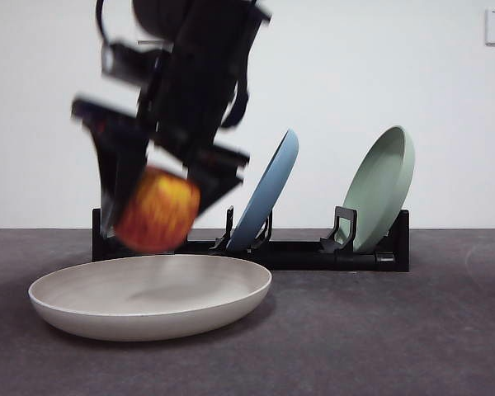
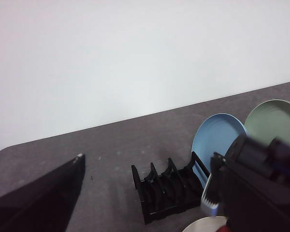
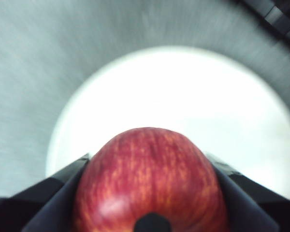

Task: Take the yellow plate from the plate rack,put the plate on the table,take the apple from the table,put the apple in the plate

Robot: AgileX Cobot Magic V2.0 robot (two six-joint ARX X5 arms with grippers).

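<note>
Right gripper [image 1: 153, 216] clenched on red, yellow-streaked round apple [image 1: 157, 209], above wide cream matte plate [image 1: 148, 295] on dark grey table [image 1: 379, 330]; left gripper open and empty.

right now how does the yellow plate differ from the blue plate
The yellow plate lies flat on the table, while the blue plate stands tilted on edge in the plate rack. The yellow plate is cream with a faint yellow tint; the blue plate is pale blue. The right gripper holds the apple above the yellow plate, not the blue plate. Both are round, shallow and matte.
</note>
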